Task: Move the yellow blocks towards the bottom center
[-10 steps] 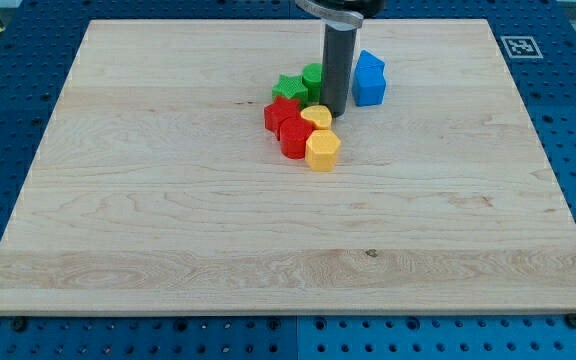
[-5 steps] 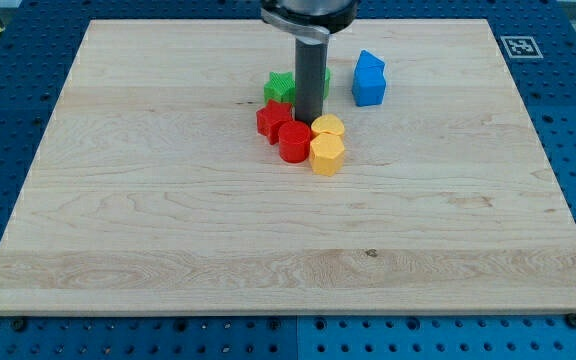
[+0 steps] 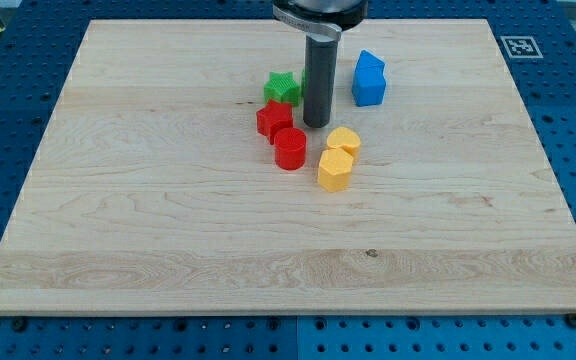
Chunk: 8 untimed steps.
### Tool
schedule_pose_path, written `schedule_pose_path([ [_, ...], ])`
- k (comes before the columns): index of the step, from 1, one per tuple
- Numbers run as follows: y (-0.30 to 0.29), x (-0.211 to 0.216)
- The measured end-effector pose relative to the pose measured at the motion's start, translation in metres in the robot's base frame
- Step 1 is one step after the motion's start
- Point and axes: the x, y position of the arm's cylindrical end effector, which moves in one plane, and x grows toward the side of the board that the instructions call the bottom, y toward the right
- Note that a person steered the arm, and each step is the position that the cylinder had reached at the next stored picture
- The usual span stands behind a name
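Standing with my tip (image 3: 316,124) planted on the pale wooden board (image 3: 148,230), in the upper middle, holding nothing since a bare rod has nothing to open or close. Touching no block, as far as can be told, though close to several. Just below and to the view's right: two yellow blocks, a rounded yellow block (image 3: 344,141) and, touching it on its lower left, a yellow hexagonal block (image 3: 334,171). Just to the view's left: a red star-like block (image 3: 273,120) with a red cylinder (image 3: 290,149) beneath it. Behind the rod: a green star block (image 3: 282,87) on the left, with a sliver of a second green block (image 3: 305,76) showing at the rod's left edge. Farther to the view's right and a little up: a blue cube and, touching it behind, a blue triangular block, standing apart from the rest.

Judged as mid-task: yellow pair parted from the red ones but well short of the bottom centre, with open board below. Next move likely calls for getting behind the pair on its upper side, slightly right, then pushing down and a touch left, keeping both together. Risk: striking off-centre and splitting the pair, or clipping the red cylinder.
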Motion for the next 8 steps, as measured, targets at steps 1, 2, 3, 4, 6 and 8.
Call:
schedule_pose_path([
  [1,0.016,0.015],
  [2,0.018,0.035],
  [3,0.018,0.036],
  [4,0.025,0.032],
  [6,0.043,0.047],
  [8,0.043,0.063],
])
